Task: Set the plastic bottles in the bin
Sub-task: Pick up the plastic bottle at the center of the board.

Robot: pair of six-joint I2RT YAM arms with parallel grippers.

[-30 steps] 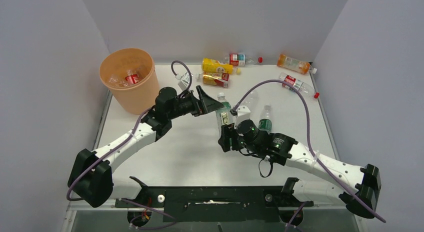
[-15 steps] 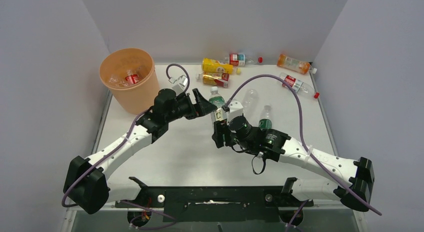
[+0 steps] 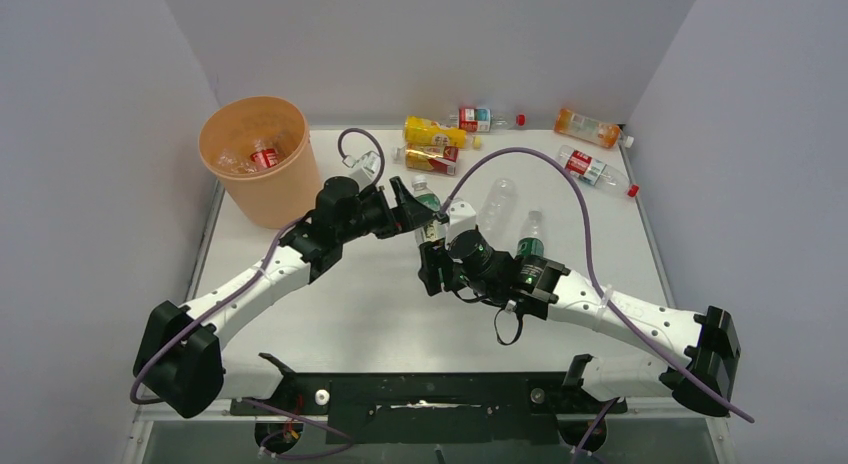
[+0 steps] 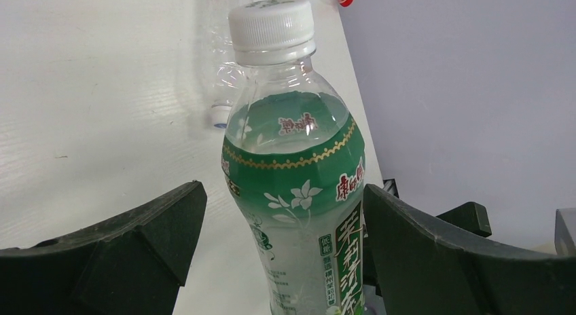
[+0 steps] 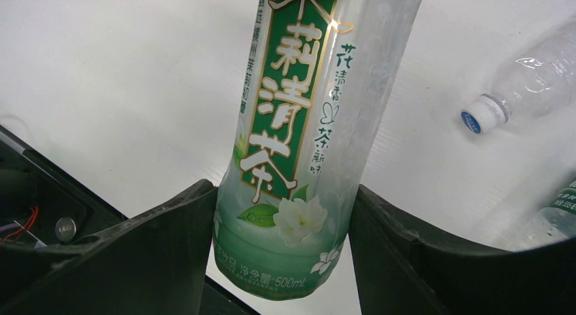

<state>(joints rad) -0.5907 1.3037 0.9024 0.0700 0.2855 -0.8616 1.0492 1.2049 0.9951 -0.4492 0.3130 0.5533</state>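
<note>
In the centre of the top view, the right jaws clench the green-label bottle (image 5: 306,145) low on its body. That leaves its shoulder free for the left jaws, spread either side and seemingly not touching. This looks like a handover toward the bin (image 3: 265,194) at upper left.

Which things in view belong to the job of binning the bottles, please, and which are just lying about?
Job: bin; green-label bottle gripped by right gripper, inside the open left gripper; second green bottle; clear bottle; yellow bottle; orange bottle; red-label bottle; bottle in the bin.
Just there: purple cables; black base bar.
</note>
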